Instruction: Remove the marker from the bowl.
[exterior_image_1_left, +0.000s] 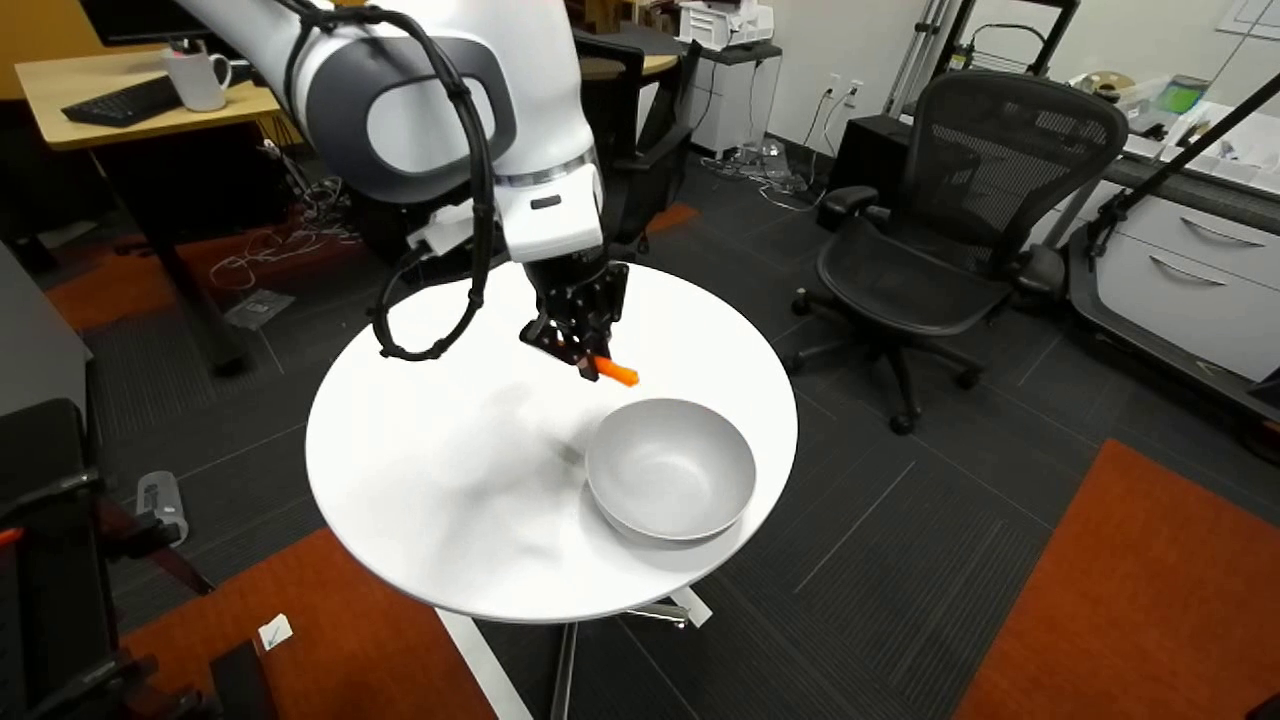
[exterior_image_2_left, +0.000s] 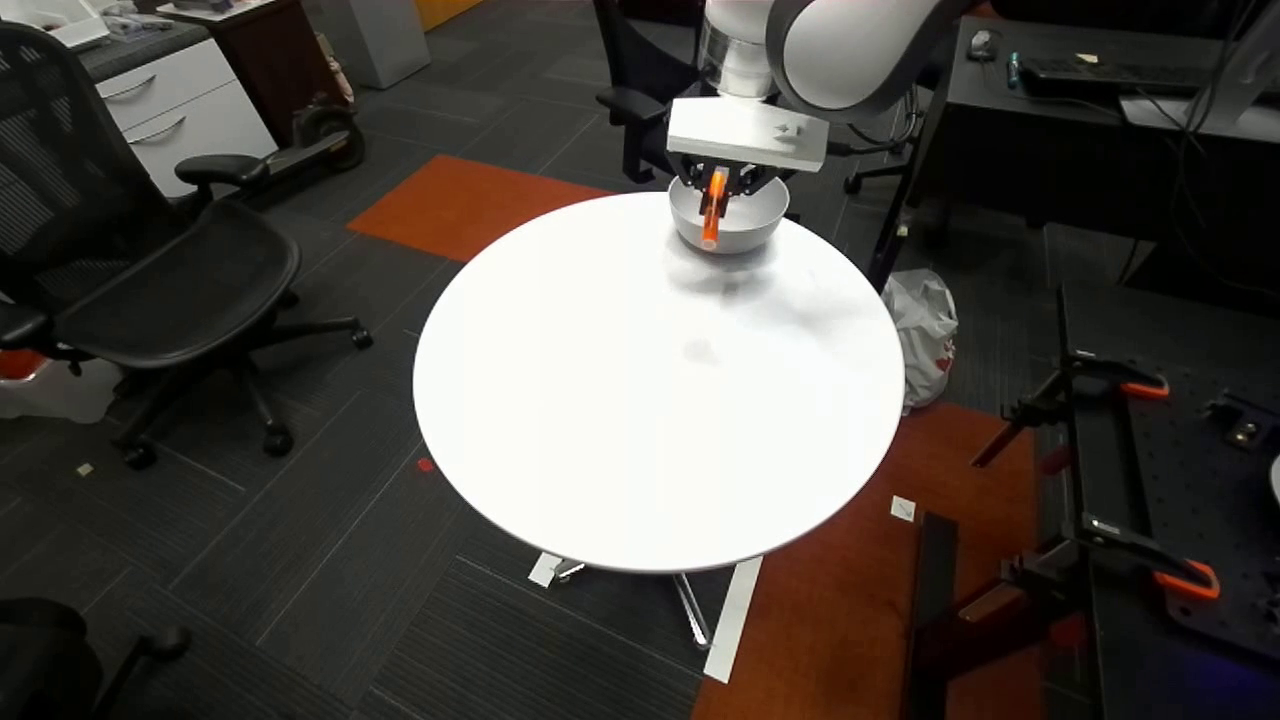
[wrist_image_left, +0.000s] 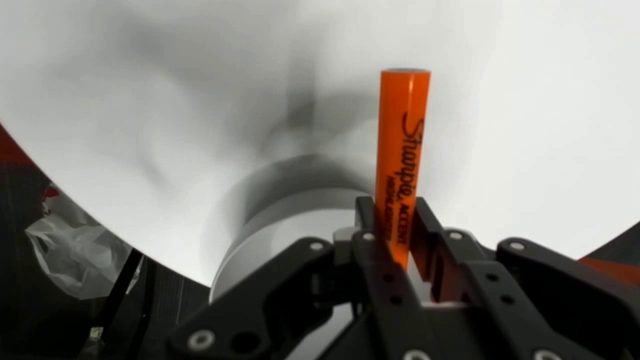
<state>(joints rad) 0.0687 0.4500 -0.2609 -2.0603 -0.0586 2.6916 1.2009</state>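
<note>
As the wrist view shows, the gripper (wrist_image_left: 393, 215) is clamped on the orange marker (wrist_image_left: 404, 125), with fingers (wrist_image_left: 425, 222) pressing both sides and the gap only as wide as the barrel. A long stretch with black Sharpie lettering sticks out past the fingers. Marker is out of the bowl (exterior_image_1_left: 670, 460), held in the air above the white table (exterior_image_1_left: 430, 450). Bowl sits upright on the table near its edge, gripper close by; can't tell if it's straight over the bowl. Arm (exterior_image_1_left: 545, 90) comes in from the top in both exterior views, gripper pointing down, slightly tilted. In an exterior view, the marker's free end slants to lower right.
</note>
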